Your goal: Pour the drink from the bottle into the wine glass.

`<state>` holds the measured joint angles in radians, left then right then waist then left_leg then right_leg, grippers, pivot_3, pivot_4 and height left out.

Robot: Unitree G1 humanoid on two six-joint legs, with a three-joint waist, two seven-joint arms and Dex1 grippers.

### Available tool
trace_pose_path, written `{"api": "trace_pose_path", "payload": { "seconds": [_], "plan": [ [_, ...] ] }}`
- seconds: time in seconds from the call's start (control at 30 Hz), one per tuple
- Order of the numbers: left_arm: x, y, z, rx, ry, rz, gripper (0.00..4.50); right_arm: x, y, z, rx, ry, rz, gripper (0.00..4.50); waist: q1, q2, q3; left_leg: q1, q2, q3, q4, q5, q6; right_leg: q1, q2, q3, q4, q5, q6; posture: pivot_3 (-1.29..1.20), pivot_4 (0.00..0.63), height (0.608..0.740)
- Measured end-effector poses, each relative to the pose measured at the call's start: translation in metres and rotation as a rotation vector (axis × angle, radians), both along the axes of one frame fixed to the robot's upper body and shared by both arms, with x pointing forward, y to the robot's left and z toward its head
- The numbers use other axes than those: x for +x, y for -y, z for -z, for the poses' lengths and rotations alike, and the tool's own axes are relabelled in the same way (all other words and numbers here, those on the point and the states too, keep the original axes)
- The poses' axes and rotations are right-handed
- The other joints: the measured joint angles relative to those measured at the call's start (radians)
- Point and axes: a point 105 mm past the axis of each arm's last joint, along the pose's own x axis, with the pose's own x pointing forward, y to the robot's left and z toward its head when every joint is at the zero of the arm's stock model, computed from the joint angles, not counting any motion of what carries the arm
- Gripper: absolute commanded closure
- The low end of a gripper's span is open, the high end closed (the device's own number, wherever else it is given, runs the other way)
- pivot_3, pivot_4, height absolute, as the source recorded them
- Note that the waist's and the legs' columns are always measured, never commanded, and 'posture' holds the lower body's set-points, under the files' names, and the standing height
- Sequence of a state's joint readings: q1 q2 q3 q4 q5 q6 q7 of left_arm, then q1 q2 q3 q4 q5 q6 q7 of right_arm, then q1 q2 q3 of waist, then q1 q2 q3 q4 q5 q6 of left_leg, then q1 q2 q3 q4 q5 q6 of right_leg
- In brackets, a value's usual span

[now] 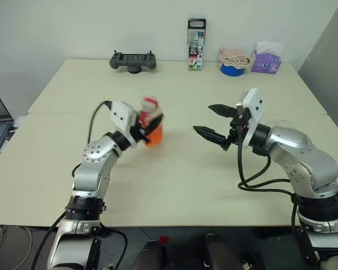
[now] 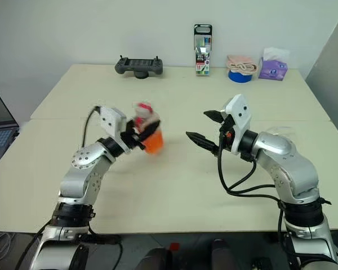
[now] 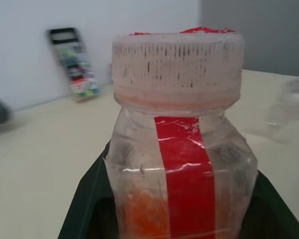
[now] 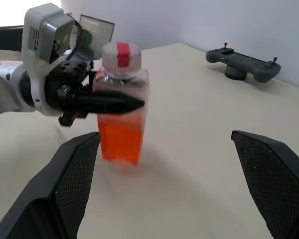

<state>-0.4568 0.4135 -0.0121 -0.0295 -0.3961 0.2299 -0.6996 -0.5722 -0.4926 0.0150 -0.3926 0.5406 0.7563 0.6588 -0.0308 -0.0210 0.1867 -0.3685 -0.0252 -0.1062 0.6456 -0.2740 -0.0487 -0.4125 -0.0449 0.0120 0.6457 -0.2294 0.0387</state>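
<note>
The bottle (image 4: 120,102) is pinched by the left gripper (image 4: 112,103); the right gripper (image 1: 217,122) is spread (cap unremoved, so pouring would be blocked).

bare table (image 1: 180,185) between claws, clutter only along far edge

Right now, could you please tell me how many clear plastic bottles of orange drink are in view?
1. The small clear plastic bottle, orange liquid inside, is clamped in the left gripper, left of the pale table's middle. Others may be hidden.
</note>
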Motion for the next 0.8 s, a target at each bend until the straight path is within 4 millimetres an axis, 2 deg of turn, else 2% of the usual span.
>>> {"api": "trace_pose_path", "payload": {
  "seconds": [0.1,0.2,0.5,0.7,0.8],
  "plan": [
    [-0.021,0.026,-0.001,-0.004,-0.016,0.155,2.74,-0.004,-0.006,-0.003,0.015,-0.019,-0.041,0.0,0.001,0.0,0.0,0.0,0.0,0.001,0.001,0.0,0.0,0.0,0.001,0.001,0.0,0.0,0.0,0.0,0.15,0.74],
    [-0.029,0.038,-0.003,-0.011,-0.003,0.213,2.74,-0.01,-0.015,-0.012,0.033,-0.015,-0.085,0.0,0.0,0.0,0.0,0.003,0.002,0.001,0.001,0.0,0.0,0.002,0.004,0.001,0.0,0.0,0.0,0.0,0.15,0.74],
    [-0.035,0.049,-0.001,-0.013,-0.001,0.27,2.74,-0.017,-0.026,-0.013,0.048,-0.068,-0.121,0.0,0.001,0.0,0.0,0.003,0.003,0.001,0.001,0.0,0.0,0.002,0.006,0.002,0.0,0.001,-0.001,0.0,0.15,0.74],
    [-0.037,0.051,0.006,0.004,-0.013,0.277,2.74,-0.014,-0.03,-0.015,0.06,-0.065,-0.091,0.0,0.0,0.0,0.0,0.003,0.003,0.001,0.0,0.0,0.0,0.002,0.006,0.002,0.0,0.0,-0.001,0.0,0.15,0.74],
    [-0.039,0.052,0.012,0.003,-0.026,0.274,2.74,-0.011,-0.033,-0.013,0.039,-0.054,-0.067,0.61,0.001,0.0,0.0,0.003,0.003,0.001,0.001,0.0,0.0,0.002,0.006,0.002,0.0,0.0,-0.001,0.0,0.15,0.74]
  ]
}}
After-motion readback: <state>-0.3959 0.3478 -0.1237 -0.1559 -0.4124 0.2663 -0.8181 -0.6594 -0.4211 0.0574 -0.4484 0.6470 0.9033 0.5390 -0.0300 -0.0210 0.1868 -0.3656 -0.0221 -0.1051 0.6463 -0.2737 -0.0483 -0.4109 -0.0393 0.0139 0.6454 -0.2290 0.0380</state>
